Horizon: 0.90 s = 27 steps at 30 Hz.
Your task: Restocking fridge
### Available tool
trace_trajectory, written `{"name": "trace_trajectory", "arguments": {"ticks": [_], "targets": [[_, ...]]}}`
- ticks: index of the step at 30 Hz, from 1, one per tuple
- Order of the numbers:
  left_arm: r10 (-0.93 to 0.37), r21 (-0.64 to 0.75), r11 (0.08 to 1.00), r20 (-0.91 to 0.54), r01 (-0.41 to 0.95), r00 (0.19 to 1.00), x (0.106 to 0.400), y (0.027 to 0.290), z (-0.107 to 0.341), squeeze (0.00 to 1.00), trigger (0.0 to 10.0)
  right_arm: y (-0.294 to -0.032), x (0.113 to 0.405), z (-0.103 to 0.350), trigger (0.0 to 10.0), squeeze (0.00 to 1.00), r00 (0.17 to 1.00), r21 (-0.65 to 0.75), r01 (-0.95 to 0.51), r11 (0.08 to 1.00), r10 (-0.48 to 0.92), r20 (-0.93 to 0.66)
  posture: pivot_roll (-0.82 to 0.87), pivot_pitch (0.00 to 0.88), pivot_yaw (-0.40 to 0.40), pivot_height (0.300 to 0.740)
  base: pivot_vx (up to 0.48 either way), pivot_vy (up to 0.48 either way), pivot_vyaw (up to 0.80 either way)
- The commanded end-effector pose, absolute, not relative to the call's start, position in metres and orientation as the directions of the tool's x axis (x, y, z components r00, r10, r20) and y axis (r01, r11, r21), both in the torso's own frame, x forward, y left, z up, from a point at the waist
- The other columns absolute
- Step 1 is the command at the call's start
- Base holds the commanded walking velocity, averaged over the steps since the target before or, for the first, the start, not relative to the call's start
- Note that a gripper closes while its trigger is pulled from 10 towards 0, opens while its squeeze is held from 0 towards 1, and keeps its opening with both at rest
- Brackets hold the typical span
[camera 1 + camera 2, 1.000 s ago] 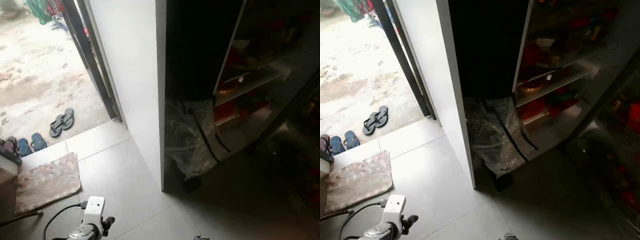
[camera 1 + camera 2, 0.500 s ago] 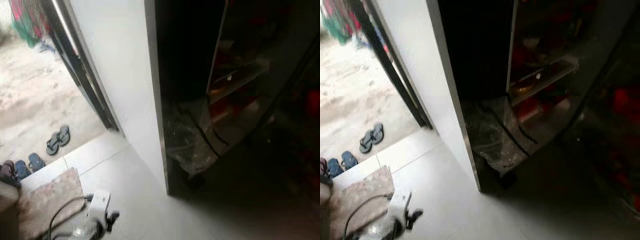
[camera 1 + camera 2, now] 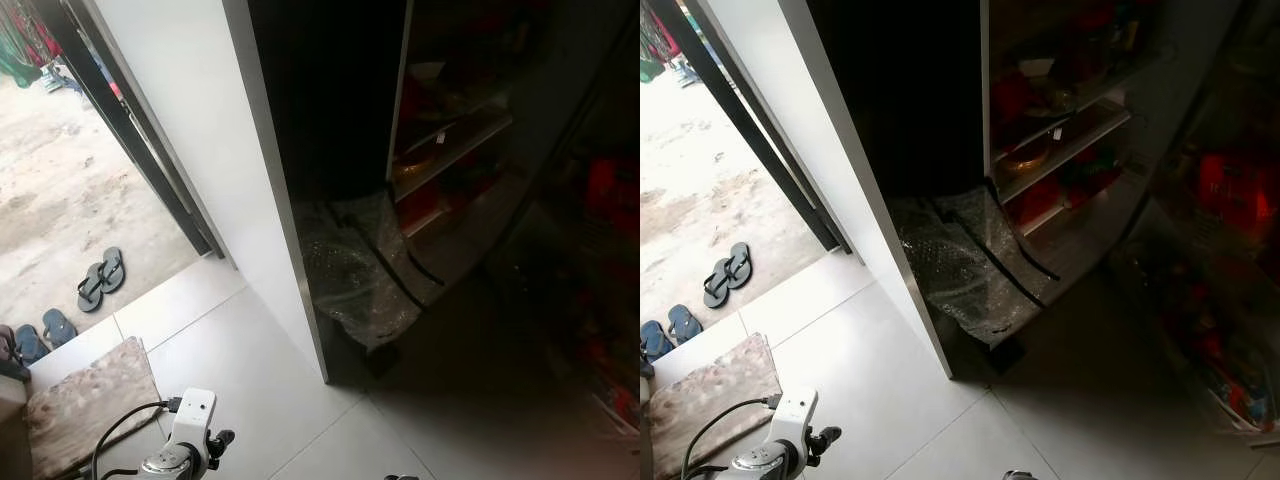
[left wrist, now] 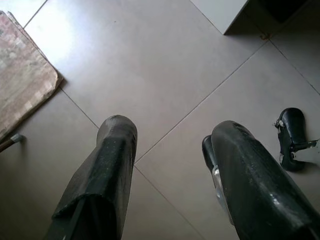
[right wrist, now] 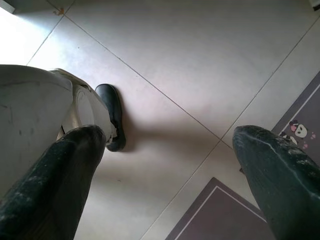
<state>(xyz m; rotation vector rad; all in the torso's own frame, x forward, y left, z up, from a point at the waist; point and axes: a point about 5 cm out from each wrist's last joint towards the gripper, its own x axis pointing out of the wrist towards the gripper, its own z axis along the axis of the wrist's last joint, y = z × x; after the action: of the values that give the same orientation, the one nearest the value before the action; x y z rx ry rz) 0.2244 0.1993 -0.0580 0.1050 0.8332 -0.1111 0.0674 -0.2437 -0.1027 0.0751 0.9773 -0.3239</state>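
The fridge [image 3: 1060, 130] stands open ahead on the right, its inside dark. Its shelves hold red packs and a bowl or two. The fridge door [image 3: 1225, 230] swings out on the far right with red items in its racks. Clear bubble wrap [image 3: 960, 265] covers the fridge's lower side. My left arm [image 3: 187, 450] hangs low at the left. In its wrist view the left gripper [image 4: 172, 130] is open and empty over the floor tiles. The right gripper [image 5: 170, 137] is also open and empty, hanging above the floor.
A white wall edge [image 3: 200, 150] stands just left of the fridge. Beyond it an open doorway leads outside, with sandals [image 3: 100, 278] on the ground. A patterned doormat [image 3: 85, 400] lies at the lower left, and a grey mat [image 5: 295, 130] lies near my right foot [image 5: 112, 115].
The camera has swung, so the fridge and its door sit further left and show more fully. Both arms still hang as before.
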Motion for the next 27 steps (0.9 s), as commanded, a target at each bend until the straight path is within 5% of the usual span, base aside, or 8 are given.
{"name": "trace_trajectory", "arguments": {"ticks": [1, 13, 17, 22, 27], "targets": [[-0.043, 0.055, 0.989, -0.771, 0.134, 0.635, 0.213, 0.205, -0.064, 0.00, 10.0, -0.241, 0.055, -0.105, 10.0, 0.00, 0.484, -0.082, 0.332, 0.940, -0.245, -0.840, -0.09, 0.174, 0.120, 0.740, 0.000, 0.000, 0.00], [-0.025, -0.009, 1.000, -0.776, 0.029, 0.630, 0.212, 0.206, -0.065, 0.00, 10.0, -0.235, 0.058, -0.107, 10.0, 0.00, 0.490, -0.065, 0.279, 0.958, -0.200, -0.849, -0.09, 0.180, 0.099, 0.740, 0.000, 0.000, 0.00], [0.009, -0.001, 1.000, -0.790, -0.016, 0.613, 0.209, 0.206, -0.068, 0.00, 10.0, -0.219, 0.100, -0.104, 10.0, 0.00, 0.534, -0.076, 0.155, 0.985, -0.148, -0.832, -0.09, 0.151, 0.044, 0.740, 0.000, 0.000, 0.00], [0.015, -0.015, 0.999, -0.788, -0.045, 0.615, 0.208, 0.202, -0.069, 0.00, 10.0, -0.221, 0.114, -0.100, 10.0, 0.00, 0.554, -0.088, 0.062, 0.994, -0.108, -0.825, -0.07, 0.136, 0.028, 0.740, 0.000, 0.000, 0.00], [0.016, -0.012, 0.999, -0.781, -0.041, 0.625, 0.209, 0.204, -0.068, 0.00, 10.0, -0.206, 0.170, -0.085, 10.0, 0.00, 0.613, -0.112, -0.061, 0.992, -0.052, -0.789, -0.05, 0.126, 0.029, 0.740, 0.000, 0.000, 0.00]]}}
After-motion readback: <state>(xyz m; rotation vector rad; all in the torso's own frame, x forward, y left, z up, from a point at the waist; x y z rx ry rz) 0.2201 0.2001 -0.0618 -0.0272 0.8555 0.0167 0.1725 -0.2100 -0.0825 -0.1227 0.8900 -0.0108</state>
